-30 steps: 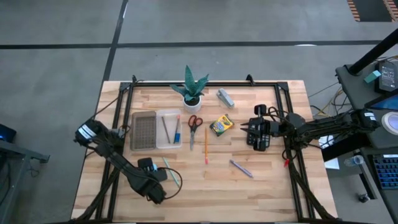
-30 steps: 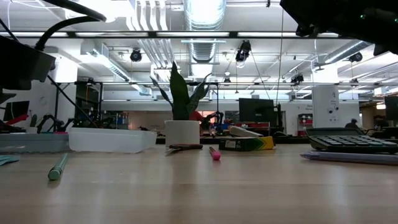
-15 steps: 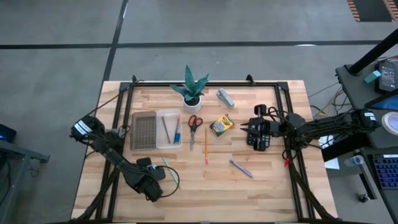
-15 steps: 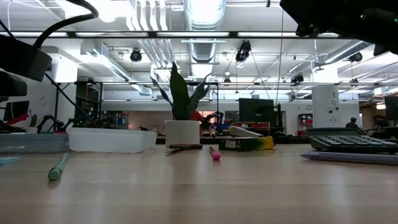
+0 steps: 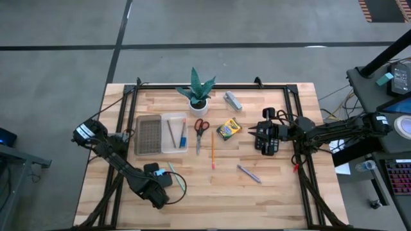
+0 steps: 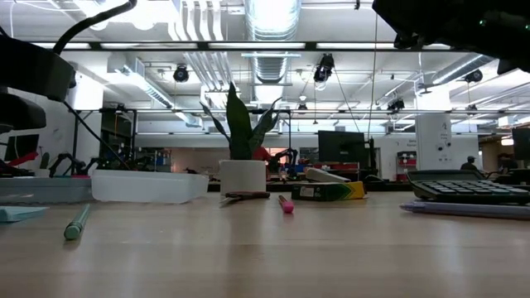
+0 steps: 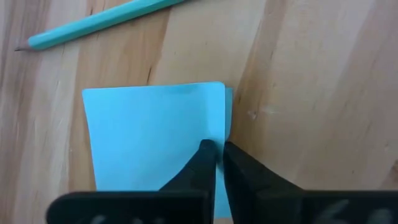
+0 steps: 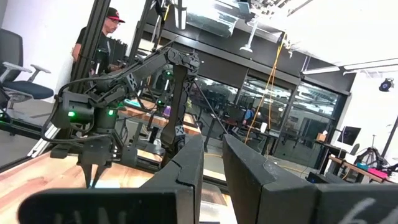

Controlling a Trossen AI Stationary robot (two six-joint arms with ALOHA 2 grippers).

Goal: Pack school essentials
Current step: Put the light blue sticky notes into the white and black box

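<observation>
I have the left gripper (image 7: 219, 163) clenched on the edge of the light-blue notepad (image 7: 152, 134), which lies flat on the table (image 7: 311, 93) beneath it, apparently pinched for lifting. A teal pencil (image 7: 99, 22) lies just beyond. The right gripper (image 8: 212, 155) waits aloft, nearly closed, holding nothing.

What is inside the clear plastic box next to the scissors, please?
In the high view, the clear box holds a pencil and a blue item lying side by side. In the low view its frosted wall hides them, so their exact type stays unclear.
</observation>
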